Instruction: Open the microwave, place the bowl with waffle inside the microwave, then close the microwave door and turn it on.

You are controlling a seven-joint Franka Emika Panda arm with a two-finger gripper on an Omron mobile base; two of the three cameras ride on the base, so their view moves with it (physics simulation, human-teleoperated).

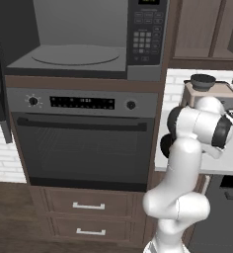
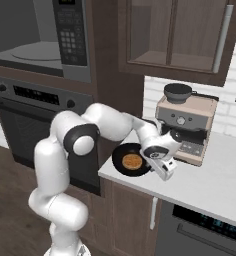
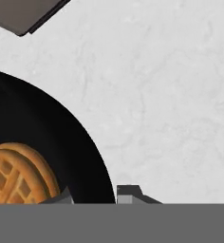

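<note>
Pincer (image 3: 92,195) straddles the bowl (image 2: 131,160) rim near the counter (image 2: 215,185) front edge, nearly closed; squeeze firmly, lift level.

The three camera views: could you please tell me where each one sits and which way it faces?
Left base view: behind the arm, to its left, facing the open microwave and oven; arm at lower right.
Right base view: behind, to the right, facing the counter and coffee machine; arm from lower left.
Hand view: on the hand, looking down at the bowl rim between the gripper tips.
Shared: both base views show microwave, oven, coffee machine.
</note>
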